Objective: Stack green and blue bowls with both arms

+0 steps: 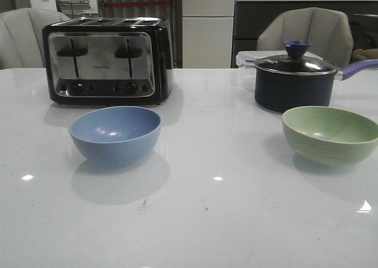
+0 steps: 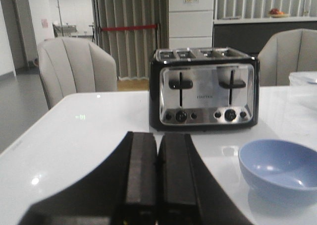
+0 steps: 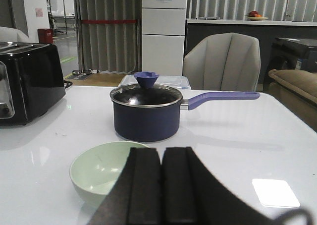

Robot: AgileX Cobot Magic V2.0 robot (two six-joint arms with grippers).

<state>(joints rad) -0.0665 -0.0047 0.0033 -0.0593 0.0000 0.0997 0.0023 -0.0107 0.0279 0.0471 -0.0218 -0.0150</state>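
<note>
The blue bowl (image 1: 115, 133) and green bowl (image 1: 331, 133) sit upright and well apart on the table (image 1: 195, 221), one before each arm, likely so each can take its own. Only the wrist views show the left gripper (image 2: 158, 178) and right gripper (image 3: 162, 185), both pressed closed, empty.

We see a dusty blue bowl (image 1: 114, 134), a pale sage green bowl (image 1: 331, 134), a black-and-chrome toaster (image 1: 106, 59), a dark navy saucepan (image 1: 295, 82) with periwinkle handle, and a glossy white table (image 1: 224, 221).
</note>
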